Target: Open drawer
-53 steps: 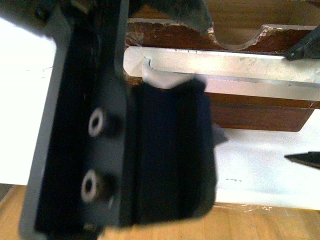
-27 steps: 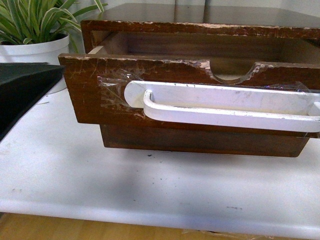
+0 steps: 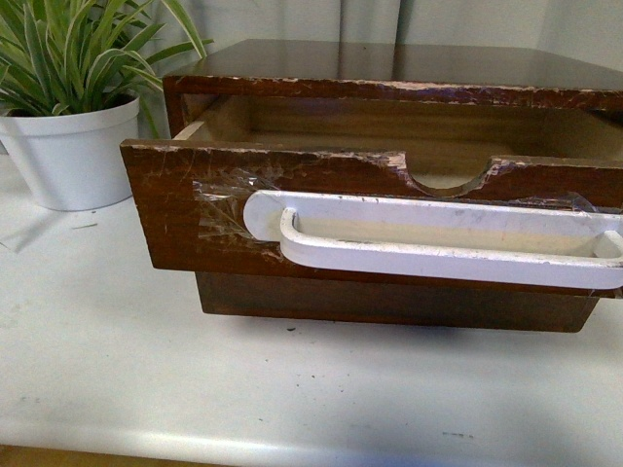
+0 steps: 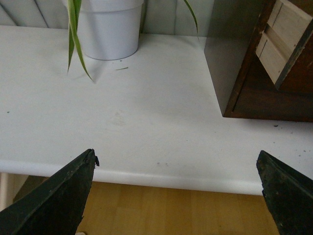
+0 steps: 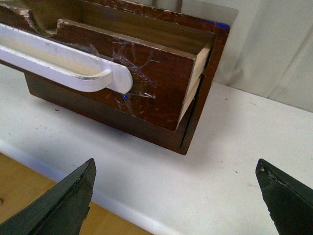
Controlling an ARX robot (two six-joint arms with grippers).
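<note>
We see the drawer [image 3: 292, 209] pulled partway out of its cabinet [image 3: 389, 73] on the white table [image 3: 146, 370], white handle [image 3: 438, 243] facing us — and both grippers hang clear of it. The left gripper [image 4: 178, 188] is spread wide, nothing held; right gripper [image 5: 178, 198] likewise. The front view shows the potted plant [image 3: 68, 107] far left; the right wrist view shows the drawer's pale side.

No legible text, labels, brands, numbers or signs appear on any surface in these views.
</note>
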